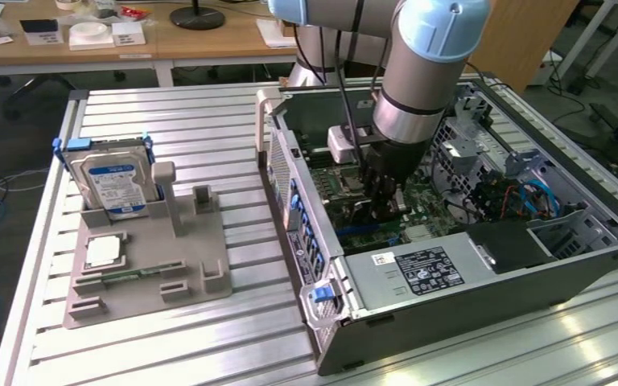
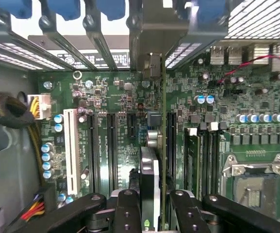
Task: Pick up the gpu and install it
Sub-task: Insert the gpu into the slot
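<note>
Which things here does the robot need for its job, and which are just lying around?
Needed:
gpu, held edge-on in the claw
motherboard
PC case

Lying around:
hard drive
CPU
grey holder

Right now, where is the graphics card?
The gpu stands on edge between the gripper fingers, inside the open computer case, just above the motherboard slots.
</note>
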### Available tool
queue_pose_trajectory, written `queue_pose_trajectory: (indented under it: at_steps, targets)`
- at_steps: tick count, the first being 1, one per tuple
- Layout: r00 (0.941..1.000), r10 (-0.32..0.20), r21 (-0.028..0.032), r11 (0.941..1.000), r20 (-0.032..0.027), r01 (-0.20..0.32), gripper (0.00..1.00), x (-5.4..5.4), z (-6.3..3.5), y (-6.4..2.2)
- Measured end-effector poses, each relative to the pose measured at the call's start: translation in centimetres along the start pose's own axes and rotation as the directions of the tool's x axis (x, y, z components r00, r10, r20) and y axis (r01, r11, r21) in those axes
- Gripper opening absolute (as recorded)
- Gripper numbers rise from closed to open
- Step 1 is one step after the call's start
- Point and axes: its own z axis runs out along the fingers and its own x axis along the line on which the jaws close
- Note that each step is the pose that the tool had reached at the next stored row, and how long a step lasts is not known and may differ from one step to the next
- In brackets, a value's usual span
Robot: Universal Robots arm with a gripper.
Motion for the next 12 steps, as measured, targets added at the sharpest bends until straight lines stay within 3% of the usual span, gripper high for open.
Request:
queue_pose_trajectory:
  at_steps: [12]
  targets:
    - [1.0,0.0,-0.0013,1.0,-0.0001,0.0,0.28,0.02,0.49,0.08]
